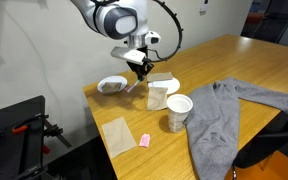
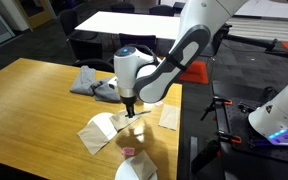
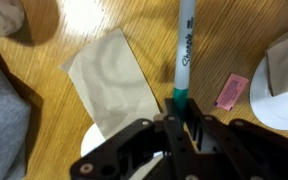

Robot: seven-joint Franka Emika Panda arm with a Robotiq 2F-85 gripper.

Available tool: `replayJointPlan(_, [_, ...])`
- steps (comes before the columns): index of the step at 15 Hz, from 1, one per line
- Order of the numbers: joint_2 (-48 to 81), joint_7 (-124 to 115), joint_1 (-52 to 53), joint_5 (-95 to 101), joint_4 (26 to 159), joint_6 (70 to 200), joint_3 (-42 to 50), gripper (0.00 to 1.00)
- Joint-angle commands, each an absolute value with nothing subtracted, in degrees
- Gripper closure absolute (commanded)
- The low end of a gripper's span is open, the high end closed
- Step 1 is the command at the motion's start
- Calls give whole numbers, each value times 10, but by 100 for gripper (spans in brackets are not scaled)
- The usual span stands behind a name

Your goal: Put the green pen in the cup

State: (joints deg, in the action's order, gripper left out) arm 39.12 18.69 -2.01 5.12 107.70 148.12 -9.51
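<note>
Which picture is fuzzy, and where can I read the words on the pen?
Wrist view: the thin green-tipped marker pen is sharp and its lettering is readable; the black pincer holding it looks a bit soft, and the brown blob top-left is blurry. Both exterior views: evenly lit, but too small and grainy to read anything.

White Franka arm (image 1: 114, 18) with rounded dark joints, looping black cable (image 1: 179, 30) and an apparently matte-black gripper (image 3: 181, 115).

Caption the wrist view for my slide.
Gripper shut on the green pen over the table, flat tan paper and pink packet beside it.
</note>
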Motion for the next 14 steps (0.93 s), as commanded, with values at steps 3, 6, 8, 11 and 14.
replayJointPlan(3, [329,148,-13,1,1041,1338,-86,96])
replayJointPlan(6, [316,93,0,-2,1020,1307,-66,96])
replayJointPlan(8, [310,37,13,7,1012,1307,-46,96])
replayJointPlan(11, [305,-56,37,24,1009,1319,-11,96])
replayJointPlan(14, [303,-151,61,45,1012,1330,27,96])
